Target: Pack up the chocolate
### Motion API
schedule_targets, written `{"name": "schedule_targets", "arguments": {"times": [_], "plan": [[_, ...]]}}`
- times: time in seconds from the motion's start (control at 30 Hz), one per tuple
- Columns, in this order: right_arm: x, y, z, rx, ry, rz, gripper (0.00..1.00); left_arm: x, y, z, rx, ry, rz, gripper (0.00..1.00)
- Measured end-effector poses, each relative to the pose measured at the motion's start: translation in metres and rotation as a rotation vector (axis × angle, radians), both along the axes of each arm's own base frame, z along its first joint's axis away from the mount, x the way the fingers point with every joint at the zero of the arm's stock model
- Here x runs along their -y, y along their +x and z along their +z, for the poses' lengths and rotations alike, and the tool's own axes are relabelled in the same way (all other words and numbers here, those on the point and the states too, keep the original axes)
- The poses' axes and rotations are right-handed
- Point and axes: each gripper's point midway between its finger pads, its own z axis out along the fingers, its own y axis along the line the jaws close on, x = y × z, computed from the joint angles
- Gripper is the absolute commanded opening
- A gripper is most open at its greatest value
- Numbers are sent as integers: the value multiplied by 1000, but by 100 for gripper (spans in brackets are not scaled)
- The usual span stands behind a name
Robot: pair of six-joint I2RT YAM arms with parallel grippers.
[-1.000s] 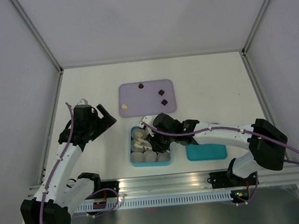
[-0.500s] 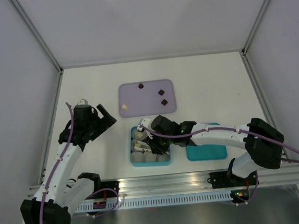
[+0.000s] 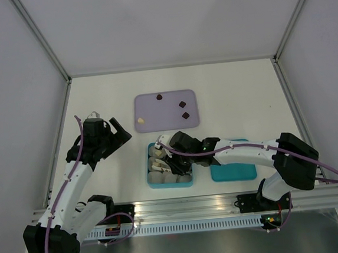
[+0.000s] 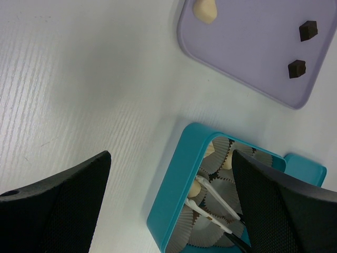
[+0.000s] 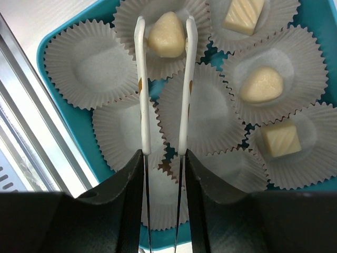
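Observation:
My right gripper [image 5: 162, 158] is shut on white-tipped tweezers [image 5: 141, 84]. The tweezers pinch a cream-white chocolate [image 5: 166, 41] over a paper cup in the teal box [image 5: 73, 26]. Three more cream chocolates [image 5: 261, 84] sit in cups to the right. From above, the right gripper [image 3: 170, 153] hangs over the box [image 3: 171, 185]. The lavender tray [image 3: 166, 110] behind it holds three dark chocolates [image 3: 182, 103] and one cream piece [image 3: 141, 122]. My left gripper [image 3: 115, 131] stands open with nothing in it, left of the box; its view shows the box wall [image 4: 179, 179] and the tray [image 4: 247, 47].
A teal lid [image 3: 233, 171] lies flat just right of the box, under the right forearm. Several fluted paper cups [image 5: 89, 63] in the box have nothing in them. A metal rail [image 3: 188, 205] runs along the near table edge. White walls enclose the table.
The right arm has shifted a little to the left over the box, carrying the tweezers. The left arm has not moved.

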Motion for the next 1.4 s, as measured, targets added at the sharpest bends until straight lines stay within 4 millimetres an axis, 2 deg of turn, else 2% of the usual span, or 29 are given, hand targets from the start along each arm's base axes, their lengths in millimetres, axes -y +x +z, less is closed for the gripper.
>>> {"name": "schedule_targets", "arguments": {"times": [0.47, 0.87, 1.4], "plan": [[0, 0, -2, -8, -4, -15, 39, 0, 0, -1, -4, 1, 0, 100], [-4, 0, 3, -18, 11, -35, 45, 0, 0, -1, -4, 2, 0, 100], [-5, 4, 12, -4, 20, -55, 45, 0, 0, -1, -4, 2, -1, 100]]}}
